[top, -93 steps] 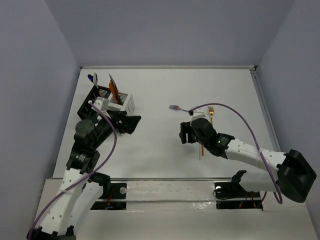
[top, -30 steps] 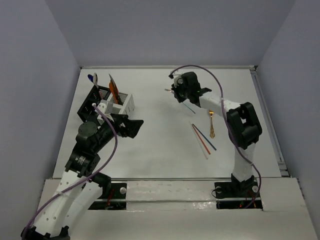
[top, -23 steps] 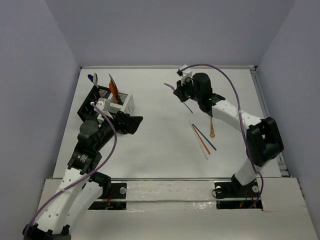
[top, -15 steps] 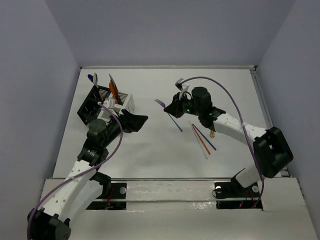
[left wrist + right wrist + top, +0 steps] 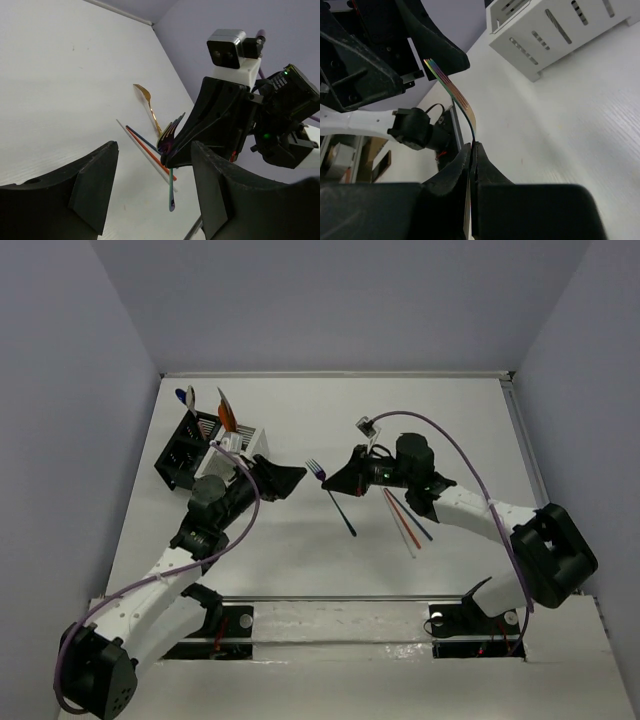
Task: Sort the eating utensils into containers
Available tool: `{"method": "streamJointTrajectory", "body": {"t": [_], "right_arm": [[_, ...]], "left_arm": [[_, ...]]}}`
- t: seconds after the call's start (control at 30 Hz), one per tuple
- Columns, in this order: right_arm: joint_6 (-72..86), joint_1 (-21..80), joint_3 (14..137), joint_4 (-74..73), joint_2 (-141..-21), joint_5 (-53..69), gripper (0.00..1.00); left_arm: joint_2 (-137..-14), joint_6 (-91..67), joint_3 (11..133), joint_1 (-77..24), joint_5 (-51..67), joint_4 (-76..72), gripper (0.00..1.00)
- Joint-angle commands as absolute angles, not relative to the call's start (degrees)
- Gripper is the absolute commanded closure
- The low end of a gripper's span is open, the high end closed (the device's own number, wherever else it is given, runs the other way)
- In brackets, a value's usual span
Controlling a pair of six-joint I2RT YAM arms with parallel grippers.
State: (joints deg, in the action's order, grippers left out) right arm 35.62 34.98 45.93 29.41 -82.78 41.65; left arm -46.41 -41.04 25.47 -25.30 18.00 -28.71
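My right gripper (image 5: 340,481) is shut on a purple fork (image 5: 334,500), held above the table's middle with its tines (image 5: 448,83) up and its handle (image 5: 171,192) hanging down. My left gripper (image 5: 291,478) is open just left of it; in the left wrist view the fork hangs between its two fingers (image 5: 95,182), touching neither. The containers stand at the back left: a black caddy (image 5: 183,454) joined to a white caddy (image 5: 252,444), holding a blue spoon (image 5: 184,396) and an orange utensil (image 5: 226,413). Orange, blue and white sticks (image 5: 406,521) lie on the table under my right arm.
A gold utensil (image 5: 148,105) lies beyond the sticks (image 5: 144,148). The white caddy's slotted wall (image 5: 555,30) shows at the top of the right wrist view. Grey walls close the table on three sides, and a metal rail (image 5: 330,598) runs along the front edge.
My right arm has swung left and nearer with the fork, from the back of the table to the middle. My left gripper has reached right toward it, and its jaws have narrowed.
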Motion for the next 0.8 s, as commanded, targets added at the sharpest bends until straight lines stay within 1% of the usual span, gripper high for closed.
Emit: {"method": "streamJointTrajectory", "body": {"t": [0.0, 0.17, 0.27, 0.33, 0.37, 0.43, 0.47, 0.53, 0.57, 0.6, 0.7, 0.73, 0.77], "right_arm": [[43.5, 35.4, 44.7, 41.7, -84.3, 47.5, 1.00], [46.2, 35.9, 43.8, 45.1, -86.0, 49.8, 1.00], [47.9, 35.9, 43.1, 48.4, -87.1, 51.8, 1.00], [48.8, 35.9, 42.9, 49.6, -87.9, 52.4, 1.00], [49.7, 35.9, 42.8, 50.4, -88.8, 53.3, 1.00], [50.9, 35.9, 43.1, 51.5, -90.1, 54.7, 1.00], [52.0, 35.9, 43.2, 52.8, -91.2, 55.5, 1.00], [53.0, 35.9, 43.2, 53.8, -92.2, 56.1, 1.00], [53.5, 35.9, 43.3, 54.5, -92.9, 56.5, 1.00], [53.6, 35.9, 43.3, 54.7, -93.1, 56.6, 1.00], [53.7, 35.9, 43.3, 54.7, -93.4, 56.6, 1.00], [53.6, 35.9, 43.2, 54.7, -93.3, 56.5, 0.99], [53.4, 35.9, 43.2, 54.5, -93.2, 56.4, 0.90]], "left_arm": [[-47.5, -38.4, 26.0, -29.0, 14.9, -35.3, 0.41], [-50.9, -36.9, 28.2, -33.0, 12.7, -35.6, 0.42], [-53.3, -36.7, 29.2, -34.2, 12.3, -36.3, 0.46], [-54.6, -36.7, 29.5, -34.9, 11.9, -37.0, 0.52], [-54.8, -36.7, 29.9, -35.4, 10.9, -37.3, 0.61], [-54.9, -36.1, 30.2, -35.9, 9.3, -37.4, 0.70], [-54.9, -35.9, 30.5, -35.9, 8.4, -37.4, 0.78], [-54.9, -35.9, 30.7, -36.5, 8.4, -38.0, 0.88], [-54.9, -35.9, 30.8, -36.5, 8.4, -38.2, 0.97], [-54.8, -36.0, 30.9, -36.5, 8.4, -38.3, 1.00], [-54.8, -36.1, 31.2, -36.5, 8.1, -37.5, 1.00], [-54.5, -36.1, 31.5, -36.5, 7.8, -37.0, 1.00], [-54.4, -35.9, 31.8, -36.5, 7.4, -35.3, 1.00]]}}
